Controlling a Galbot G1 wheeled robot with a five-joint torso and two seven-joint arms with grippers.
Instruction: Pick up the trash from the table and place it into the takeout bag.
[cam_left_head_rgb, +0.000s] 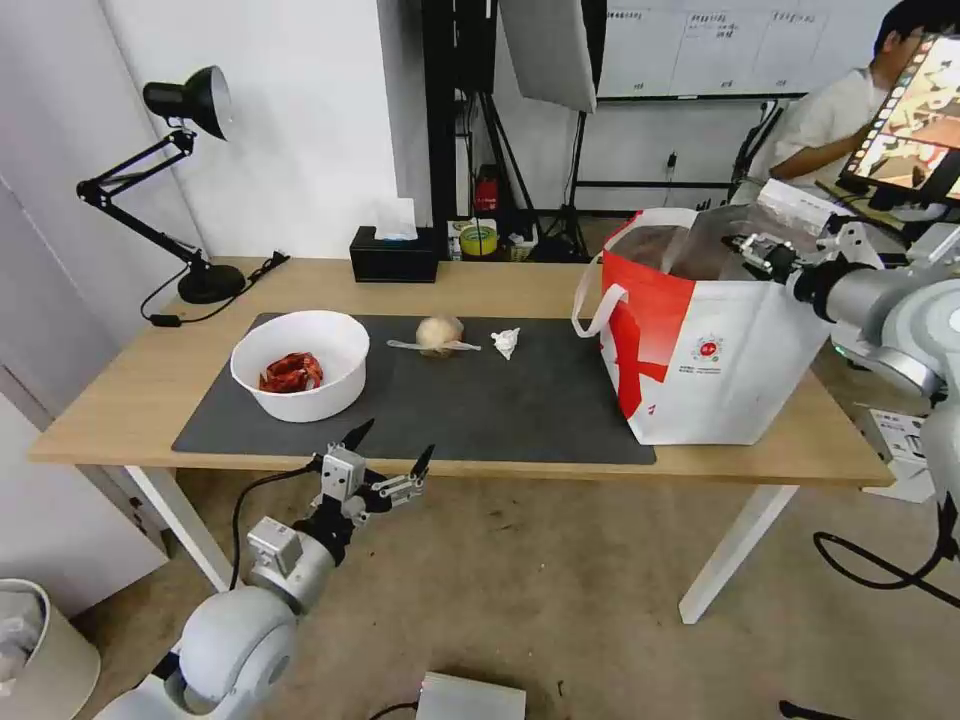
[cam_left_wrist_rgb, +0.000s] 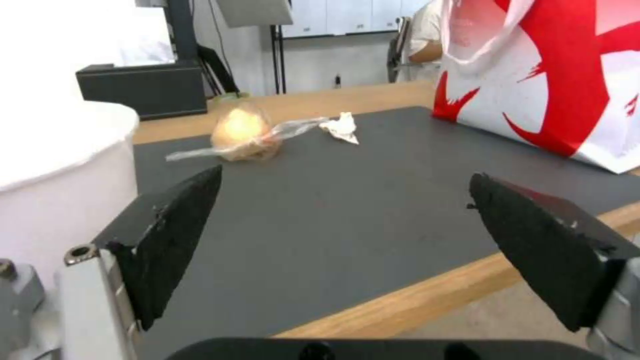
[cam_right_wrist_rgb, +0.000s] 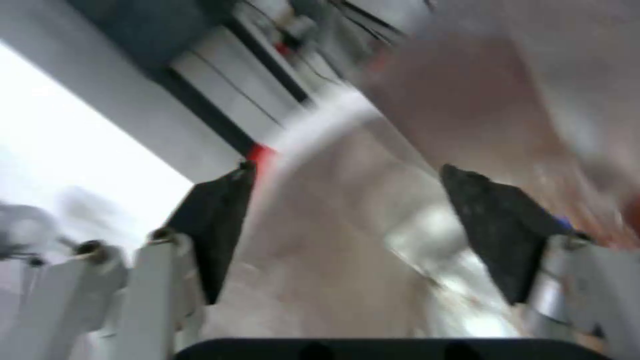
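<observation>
On the table (cam_left_head_rgb: 120, 400), a white bowl (cam_left_head_rgb: 298, 365) with red scraps sits at the left of the dark mat (cam_left_head_rgb: 500, 400). A beige wrapped ball (cam_left_head_rgb: 440, 335) (cam_left_wrist_rgb: 243, 132) and a small crumpled paper (cam_left_head_rgb: 506, 342) (cam_left_wrist_rgb: 341, 127) lie mid-mat. The takeout bag (cam_left_head_rgb: 700, 350) (cam_left_wrist_rgb: 567, 75) stands at the right end. Its foil-lined back wall (cam_left_head_rgb: 715, 238) sticks up at its mouth. My right gripper (cam_left_head_rgb: 748, 250) (cam_right_wrist_rgb: 347, 167) hovers open over the bag's foil-lined opening, nothing between its fingers. My left gripper (cam_left_head_rgb: 390, 455) (cam_left_wrist_rgb: 347, 174) is open, just off the table's front edge, facing the mat.
A black tissue box (cam_left_head_rgb: 393, 255) and a black desk lamp (cam_left_head_rgb: 190, 180) stand along the table's far side. A person sits behind the bag at the back right, beside a lit screen (cam_left_head_rgb: 915, 120). A bin (cam_left_head_rgb: 40, 650) stands on the floor at lower left.
</observation>
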